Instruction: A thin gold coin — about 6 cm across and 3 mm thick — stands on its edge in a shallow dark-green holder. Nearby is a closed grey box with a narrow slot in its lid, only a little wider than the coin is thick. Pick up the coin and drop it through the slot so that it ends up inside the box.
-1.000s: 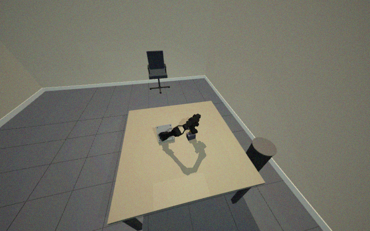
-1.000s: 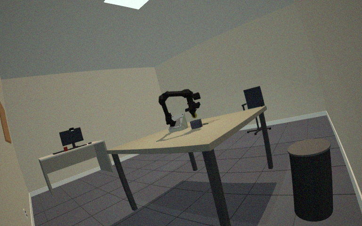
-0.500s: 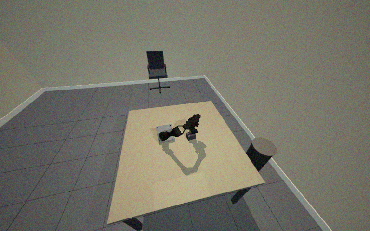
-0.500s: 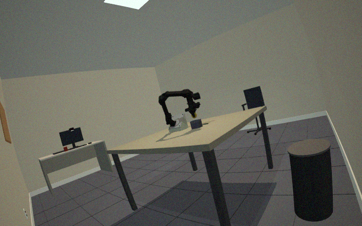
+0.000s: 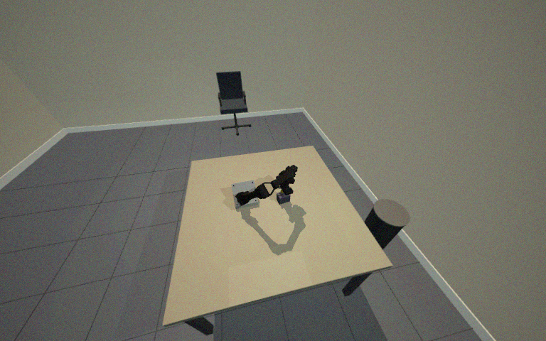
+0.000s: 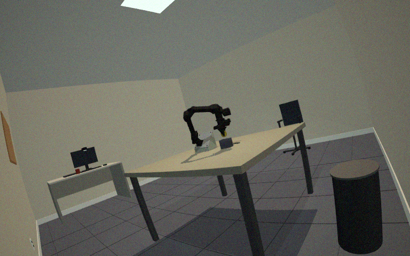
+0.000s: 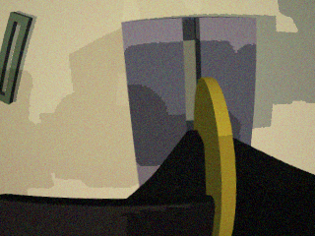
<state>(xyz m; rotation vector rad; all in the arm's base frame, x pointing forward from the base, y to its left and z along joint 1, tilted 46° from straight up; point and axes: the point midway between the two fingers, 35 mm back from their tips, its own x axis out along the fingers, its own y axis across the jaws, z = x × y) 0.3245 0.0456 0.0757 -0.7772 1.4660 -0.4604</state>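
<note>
Nearest the wrist camera, the dark gripper [image 7: 213, 223] has its jaws clenched on the gold coin [image 7: 216, 157], which stands edge-on to the lens, a thin yellow disc with its rim lit and its upper half rising free above the black fingers. Just beyond and below it sits the grey box [image 7: 157, 92], closed, its lid crossed by a narrow slot [image 7: 189, 73] that runs straight away from the camera; the coin's edge lies nearly in line with that slot but a little to its right, and the coin hangs above the lid, apart from it. What the box holds cannot be seen. Farther off to the left, the dark-green holder [image 7: 15, 55] lies on the pale table [image 7: 73, 0], its long groove showing only table colour. In the exterior view the arm [image 6: 202, 110] arches over the table [image 6: 257, 151], the coin [image 6: 223, 133] just above the box [image 6: 226, 142].
</note>
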